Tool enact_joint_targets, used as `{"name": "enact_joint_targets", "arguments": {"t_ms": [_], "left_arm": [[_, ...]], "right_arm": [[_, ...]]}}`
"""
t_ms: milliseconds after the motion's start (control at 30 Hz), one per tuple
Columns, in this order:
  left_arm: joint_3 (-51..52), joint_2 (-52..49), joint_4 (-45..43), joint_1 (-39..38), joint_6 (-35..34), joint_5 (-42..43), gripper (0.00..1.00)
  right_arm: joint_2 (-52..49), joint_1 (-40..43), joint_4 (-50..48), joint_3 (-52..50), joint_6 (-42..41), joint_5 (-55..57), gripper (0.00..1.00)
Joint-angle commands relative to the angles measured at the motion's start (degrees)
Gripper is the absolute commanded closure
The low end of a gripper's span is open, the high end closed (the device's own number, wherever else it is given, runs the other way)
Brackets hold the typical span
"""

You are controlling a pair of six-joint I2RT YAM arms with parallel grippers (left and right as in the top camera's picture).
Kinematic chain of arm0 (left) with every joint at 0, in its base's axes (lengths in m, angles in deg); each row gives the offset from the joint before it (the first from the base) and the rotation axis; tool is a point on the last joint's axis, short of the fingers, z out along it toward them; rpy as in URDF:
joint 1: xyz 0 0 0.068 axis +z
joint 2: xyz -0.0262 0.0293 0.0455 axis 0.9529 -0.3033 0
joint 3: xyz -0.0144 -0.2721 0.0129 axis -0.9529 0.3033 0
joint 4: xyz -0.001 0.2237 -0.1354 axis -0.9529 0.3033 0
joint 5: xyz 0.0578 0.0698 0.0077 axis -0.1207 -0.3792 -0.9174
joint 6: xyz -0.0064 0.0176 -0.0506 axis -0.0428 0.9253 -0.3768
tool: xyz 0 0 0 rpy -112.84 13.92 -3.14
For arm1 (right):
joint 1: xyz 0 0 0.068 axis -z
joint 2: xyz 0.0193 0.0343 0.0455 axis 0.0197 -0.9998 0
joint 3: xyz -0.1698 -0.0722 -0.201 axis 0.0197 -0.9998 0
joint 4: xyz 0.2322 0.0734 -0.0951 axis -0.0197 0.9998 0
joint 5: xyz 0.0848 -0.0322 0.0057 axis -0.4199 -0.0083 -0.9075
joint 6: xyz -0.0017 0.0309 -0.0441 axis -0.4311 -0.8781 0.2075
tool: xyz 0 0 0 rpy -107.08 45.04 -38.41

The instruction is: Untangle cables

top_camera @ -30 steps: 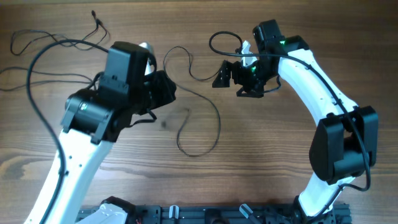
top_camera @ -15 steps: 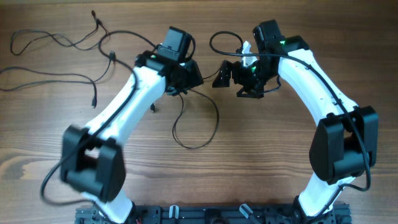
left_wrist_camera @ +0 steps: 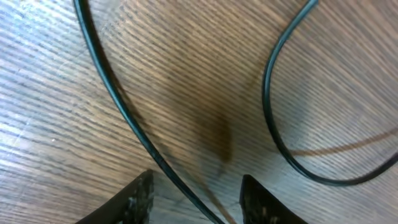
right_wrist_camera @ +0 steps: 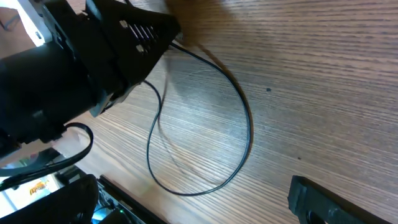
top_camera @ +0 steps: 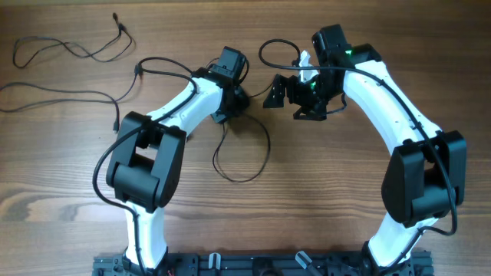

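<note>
Several thin black cables lie on the wooden table. One forms a loop (top_camera: 244, 157) at the centre; it also shows in the right wrist view (right_wrist_camera: 244, 140). Two more trail at the far left (top_camera: 69, 50) (top_camera: 61, 95). The small loop (top_camera: 268, 50) by the right arm is the arm's own cable. My left gripper (top_camera: 233, 106) is low over the centre loop's upper end. It is open, and a cable strand (left_wrist_camera: 121, 106) runs between its fingertips (left_wrist_camera: 196, 196) without being clamped. My right gripper (top_camera: 275, 92) is open and empty (right_wrist_camera: 193, 202), just right of the left gripper.
A second cable curve (left_wrist_camera: 273, 130) lies right of the left fingers. The left gripper's black body (right_wrist_camera: 93, 56) fills the right wrist view's upper left. The robot base rail (top_camera: 253, 264) runs along the table's near edge.
My left arm came down at the far centre, next to the right gripper and over the loop. The loop's upper end shifted slightly. The right arm has not moved.
</note>
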Motion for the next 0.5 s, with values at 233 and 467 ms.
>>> {"name": "enact_joint_targets", "arguments": {"t_ms": [233, 467], "left_arm": [[-3.52, 3.63, 1.68, -0.26, 8.96, 0.63, 0.96], [-4.52, 30.88, -1.07, 1.9, 12.63, 0.85, 0.96]], "right_arm": [[0.9, 0.09, 0.09, -0.28, -0.04, 1.7, 0.0], [0.9, 0.07, 0.15, -0.33, -0.07, 2.23, 0.0]]}}
